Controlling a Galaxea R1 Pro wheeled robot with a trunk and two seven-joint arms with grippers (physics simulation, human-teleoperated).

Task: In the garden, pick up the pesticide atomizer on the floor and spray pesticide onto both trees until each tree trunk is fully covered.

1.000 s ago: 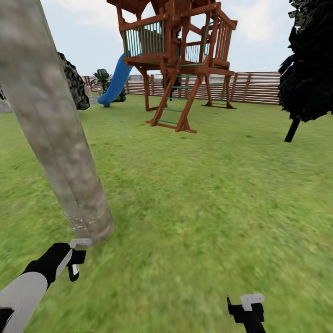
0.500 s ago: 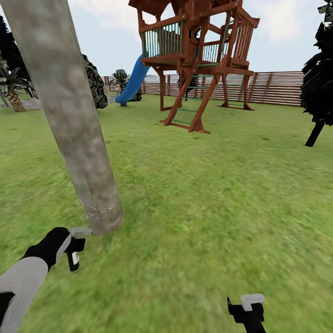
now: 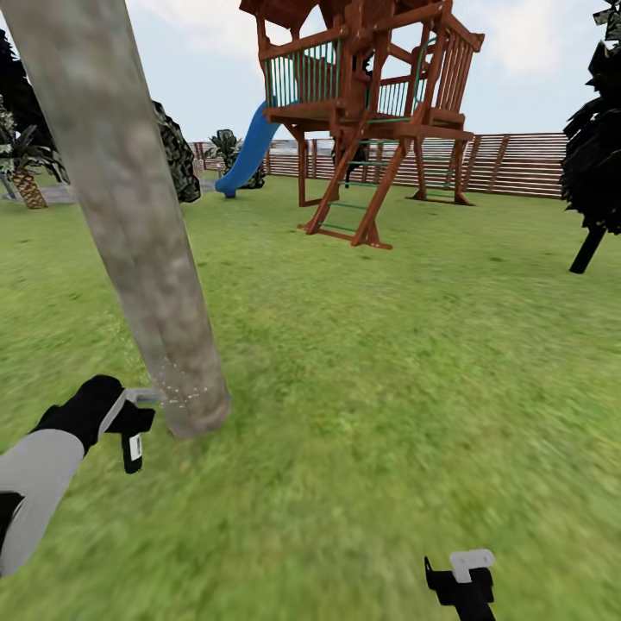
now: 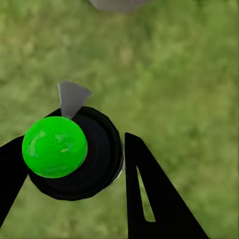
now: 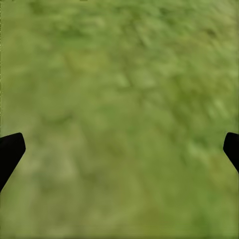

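A thick, mottled grey-tan tree trunk (image 3: 129, 216) rises from the lawn (image 3: 388, 362) at the left of the head view, leaning across the upper left corner. Its base meets the grass just beside the left tool (image 3: 129, 427), and pale specks dot the bark low down near the nozzle.

The left tool is closed around the pesticide atomizer (image 4: 74, 152): in the left wrist view its black fingers (image 4: 149, 194) flank a round black body topped by a bright green ball, with a grey nozzle pointing toward the trunk's base at the far edge of that picture. In the head view the atomizer's grey tip (image 3: 148, 397) almost touches the trunk.

The right tool (image 3: 461, 578) sits low over bare grass, well apart from the tree; its fingertips (image 5: 10, 149) stand wide apart at the edges of the right wrist view, holding nothing.

Farther off stand a wooden play tower (image 3: 362, 112) with a blue slide (image 3: 248, 153), a brown slat fence (image 3: 517, 164), a dark tree (image 3: 595, 155) at the right and a short palm (image 3: 26, 172) at the left.
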